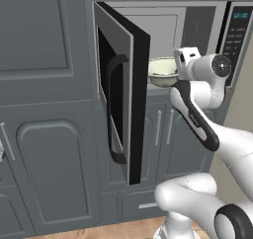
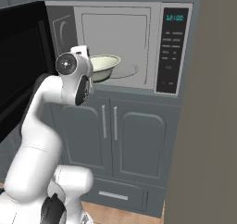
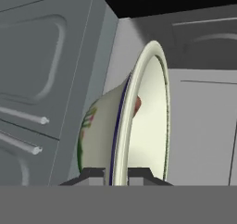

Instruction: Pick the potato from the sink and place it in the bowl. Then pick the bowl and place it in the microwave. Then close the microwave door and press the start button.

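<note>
We see the arm (image 1: 197, 119) rising from the floor-level base, bending at a raised elbow and reaching up and forward so that its wrist sits level with the microwave (image 2: 120, 47) opening. The hand points into the cavity, and in the hand view the gripper (image 3: 115, 174) has its two fingertips (image 3: 92, 174) pinched on the bowl (image 3: 134, 126) rim, one tip on the outside wall and one on the inside, so the jaws are clamped on the bowl. The bowl (image 2: 102, 66) hangs at the front of the microwave opening, roughly upright, just beyond the hand; whether it touches the cavity floor we cannot tell. In the hand view a small reddish-brown patch inside the bowl is the potato (image 3: 137, 105), mostly hidden behind the rim. The door (image 1: 121, 95) stands swung wide open to the left, its black window and dark handle (image 1: 114, 109) facing us in the left base view. The control panel (image 2: 172, 49) with its teal display sits on the right of the cavity. Around the microwave we see grey cabinets (image 2: 125, 130) with slim vertical handles, a drawer (image 2: 113, 193) below them, and a strip of wood floor (image 1: 99, 230) at the near edge.
</note>
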You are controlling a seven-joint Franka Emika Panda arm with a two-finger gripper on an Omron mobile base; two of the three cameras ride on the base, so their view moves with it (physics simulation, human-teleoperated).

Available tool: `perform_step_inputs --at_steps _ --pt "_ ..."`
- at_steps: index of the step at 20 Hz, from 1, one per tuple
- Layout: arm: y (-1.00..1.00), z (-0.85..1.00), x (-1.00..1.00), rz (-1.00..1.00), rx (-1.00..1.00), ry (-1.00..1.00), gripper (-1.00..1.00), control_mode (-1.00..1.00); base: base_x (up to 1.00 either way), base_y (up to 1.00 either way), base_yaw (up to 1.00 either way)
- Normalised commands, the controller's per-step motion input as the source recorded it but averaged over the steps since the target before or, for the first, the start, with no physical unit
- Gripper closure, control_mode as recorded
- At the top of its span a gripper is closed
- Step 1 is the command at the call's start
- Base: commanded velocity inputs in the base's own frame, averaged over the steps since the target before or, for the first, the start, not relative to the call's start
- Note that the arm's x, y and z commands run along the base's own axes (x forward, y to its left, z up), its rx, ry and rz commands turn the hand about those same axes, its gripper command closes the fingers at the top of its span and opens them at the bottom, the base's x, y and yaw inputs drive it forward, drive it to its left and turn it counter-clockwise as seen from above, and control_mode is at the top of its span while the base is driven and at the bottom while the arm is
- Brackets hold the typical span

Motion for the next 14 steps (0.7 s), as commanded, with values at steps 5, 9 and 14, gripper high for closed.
perform_step_inputs --at_steps 5,9,14 --pt "0.00 0.01 1.00 0.01 0.00 0.00 1.00 -1.00 0.00 0.00 0.00" --pt "0.00 -0.03 1.00 0.00 0.00 0.08 1.00 -1.00 0.00 0.00 0.00" --pt "0.00 -0.20 1.00 0.00 0.00 0.14 1.00 -1.00 0.00 0.00 0.00"
